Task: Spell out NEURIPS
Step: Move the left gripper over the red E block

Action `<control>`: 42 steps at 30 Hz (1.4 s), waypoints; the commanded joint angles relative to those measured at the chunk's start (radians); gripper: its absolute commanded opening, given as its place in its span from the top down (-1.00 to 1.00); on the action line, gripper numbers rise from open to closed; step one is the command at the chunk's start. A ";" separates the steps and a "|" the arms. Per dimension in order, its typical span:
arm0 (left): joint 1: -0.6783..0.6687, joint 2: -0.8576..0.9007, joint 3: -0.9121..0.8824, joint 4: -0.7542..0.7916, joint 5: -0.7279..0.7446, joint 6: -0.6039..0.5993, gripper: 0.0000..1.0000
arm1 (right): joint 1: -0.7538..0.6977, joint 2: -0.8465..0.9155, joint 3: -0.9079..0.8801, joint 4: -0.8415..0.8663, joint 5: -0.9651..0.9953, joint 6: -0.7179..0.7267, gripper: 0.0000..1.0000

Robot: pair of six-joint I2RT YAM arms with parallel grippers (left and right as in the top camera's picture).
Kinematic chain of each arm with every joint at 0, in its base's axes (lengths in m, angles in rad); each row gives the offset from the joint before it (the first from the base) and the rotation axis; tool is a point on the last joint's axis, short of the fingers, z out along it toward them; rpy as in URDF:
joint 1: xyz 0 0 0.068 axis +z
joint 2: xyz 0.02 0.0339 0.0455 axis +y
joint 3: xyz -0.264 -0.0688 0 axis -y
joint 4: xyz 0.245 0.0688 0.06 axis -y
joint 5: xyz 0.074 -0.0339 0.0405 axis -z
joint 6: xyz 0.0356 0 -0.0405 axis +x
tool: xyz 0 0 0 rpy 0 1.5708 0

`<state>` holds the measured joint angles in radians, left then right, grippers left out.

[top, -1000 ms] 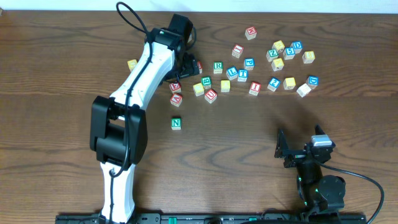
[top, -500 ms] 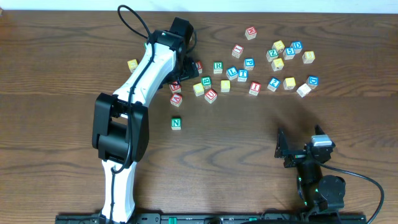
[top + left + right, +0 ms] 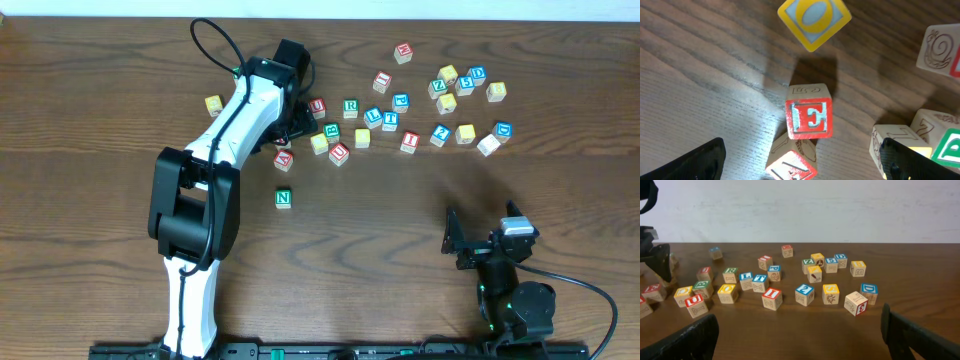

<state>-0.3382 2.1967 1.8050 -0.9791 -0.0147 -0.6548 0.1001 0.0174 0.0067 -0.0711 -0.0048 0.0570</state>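
Note:
My left gripper (image 3: 801,167) hangs open just above the red-bordered E cube (image 3: 809,118), a black finger on each side, touching nothing. From overhead the left gripper (image 3: 293,128) covers that cube. A red cube (image 3: 792,164) touches the E cube's near side. The green N cube (image 3: 283,198) stands alone, nearer the front. The red U cube (image 3: 339,153), green R cube (image 3: 350,107) and red I cube (image 3: 409,141) lie in the scatter. My right gripper (image 3: 482,238) rests open at the front right, its fingers around nothing (image 3: 802,340).
A yellow O cube (image 3: 813,20) lies beyond the E cube, and more cubes (image 3: 935,135) crowd the right finger. Several other lettered and numbered cubes (image 3: 460,85) spread across the far right. One yellow cube (image 3: 213,103) sits alone at the far left.
The left arm has shifted slightly toward the front, uncovering a red cube to its right. The right arm and the cubes have not moved.

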 commanded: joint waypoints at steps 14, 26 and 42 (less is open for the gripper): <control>0.001 0.050 -0.014 0.013 -0.019 -0.001 -0.93 | 0.005 -0.005 -0.001 -0.005 -0.002 0.009 -0.99; 0.001 0.058 -0.016 0.016 -0.019 -0.001 -0.93 | 0.005 -0.005 -0.001 -0.005 -0.002 0.009 -0.98; 0.001 0.080 -0.016 0.021 -0.020 0.006 -0.76 | 0.005 -0.005 -0.001 -0.005 -0.002 0.009 -0.99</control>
<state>-0.3382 2.2631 1.7996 -0.9596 -0.0143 -0.6537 0.1001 0.0174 0.0067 -0.0711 -0.0048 0.0570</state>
